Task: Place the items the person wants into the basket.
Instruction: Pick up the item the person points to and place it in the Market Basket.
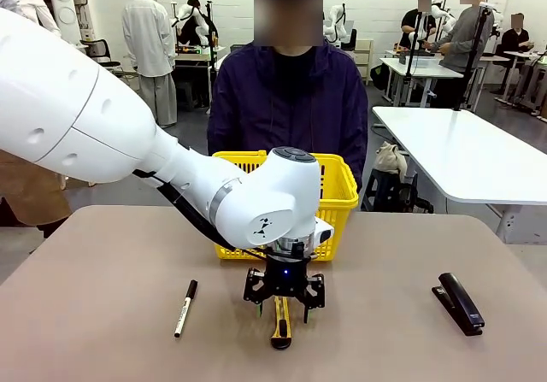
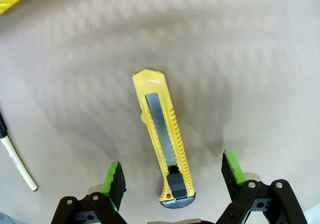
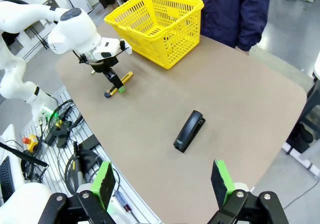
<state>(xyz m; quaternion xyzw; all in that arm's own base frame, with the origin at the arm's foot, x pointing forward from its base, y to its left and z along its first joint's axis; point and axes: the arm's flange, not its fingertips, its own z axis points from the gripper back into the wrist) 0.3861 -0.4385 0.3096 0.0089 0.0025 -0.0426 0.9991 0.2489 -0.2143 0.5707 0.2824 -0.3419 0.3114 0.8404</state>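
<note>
A yellow-and-black utility knife [image 2: 163, 138] lies flat on the table, also visible in the front view [image 1: 280, 322] and in the right wrist view [image 3: 119, 83]. My left gripper [image 2: 172, 176] hangs open just above it, one green pad [image 2: 113, 180] on each side of the knife's black end, touching nothing; in the front view that left gripper [image 1: 283, 301] sits near the table's front middle. The yellow basket [image 1: 340, 196] stands behind it, in front of the person [image 1: 289, 104]. High over the table's right side, my right gripper [image 3: 162, 181] is open and holds nothing.
A white marker with black cap [image 1: 185, 308] lies left of the knife. A black stapler [image 1: 460, 302] rests at the front right. The table's rounded edge [image 3: 165, 219] runs close below my right gripper, with cables and gear on the ribbed metal base beyond it.
</note>
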